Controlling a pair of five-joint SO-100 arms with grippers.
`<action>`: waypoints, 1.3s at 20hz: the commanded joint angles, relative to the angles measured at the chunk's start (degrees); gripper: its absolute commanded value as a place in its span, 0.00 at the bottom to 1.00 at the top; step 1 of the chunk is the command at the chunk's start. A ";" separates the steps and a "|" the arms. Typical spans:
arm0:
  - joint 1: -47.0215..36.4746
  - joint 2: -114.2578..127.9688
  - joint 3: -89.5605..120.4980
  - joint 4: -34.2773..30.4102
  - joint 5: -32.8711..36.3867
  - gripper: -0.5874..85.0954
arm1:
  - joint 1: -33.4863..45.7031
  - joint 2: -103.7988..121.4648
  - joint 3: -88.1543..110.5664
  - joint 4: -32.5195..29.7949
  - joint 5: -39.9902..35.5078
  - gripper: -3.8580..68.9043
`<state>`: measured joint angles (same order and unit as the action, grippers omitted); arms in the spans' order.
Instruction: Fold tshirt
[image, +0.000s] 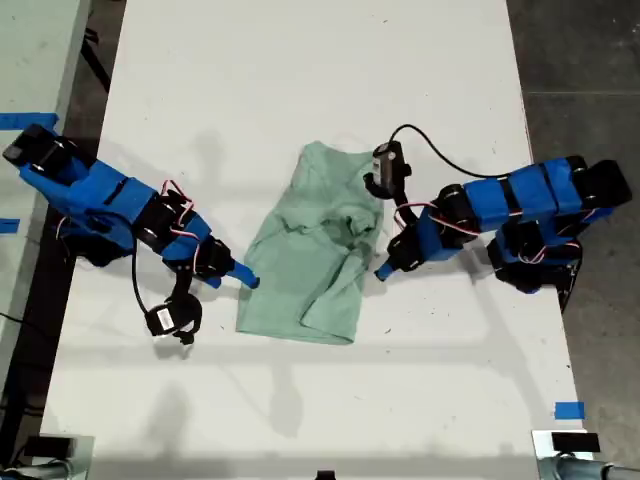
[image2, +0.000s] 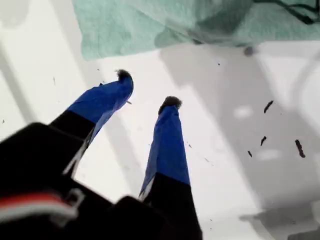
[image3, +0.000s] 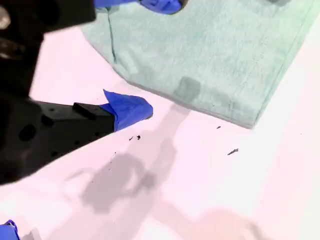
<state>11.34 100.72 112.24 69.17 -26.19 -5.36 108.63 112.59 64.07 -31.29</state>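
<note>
cloth lies ahead of my first gripper (image2: 147, 89): the tshirt (image2: 165, 22), pale mint green, has its nearest edge just beyond the two blue fingertips, not touching them. the jaws stand spread apart with only the white table (image2: 225, 150) showing between them, so this gripper is empty. a few dark specks (image2: 299, 148) sit on the table off to one side of the fingers.

my second gripper (image3: 157, 57) is also spread wide and grips nothing. one blue finger (image3: 131, 110) is low over bare table just beside the tshirt's hemmed edge, while the other finger (image3: 162, 5) is over the cloth itself. whether that finger touches the fabric i cannot tell. a squared corner of the tshirt lies further out from this gripper, flat on the table.

in the exterior view the tshirt (image: 315, 250) lies rumpled and partly folded over itself near the middle of the table, with a blue arm (image: 130, 215) reaching in from the exterior view's left and another arm (image: 490, 210) from the exterior view's right, each tip close to a side edge of the cloth. the wrist views do not settle which arm is which.
</note>
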 joint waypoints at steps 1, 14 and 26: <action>1.49 -2.37 -7.65 5.01 -0.97 0.35 | 0.35 4.04 0.09 1.49 1.49 0.34; 6.24 -31.90 -30.67 5.80 -1.05 0.38 | -0.79 4.22 -0.18 2.90 1.85 0.35; 7.12 -30.41 -17.75 -9.49 -4.31 0.35 | -1.93 5.01 1.14 2.11 2.55 0.35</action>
<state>17.67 67.94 94.39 61.35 -29.44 -6.06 108.72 114.17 66.53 -29.44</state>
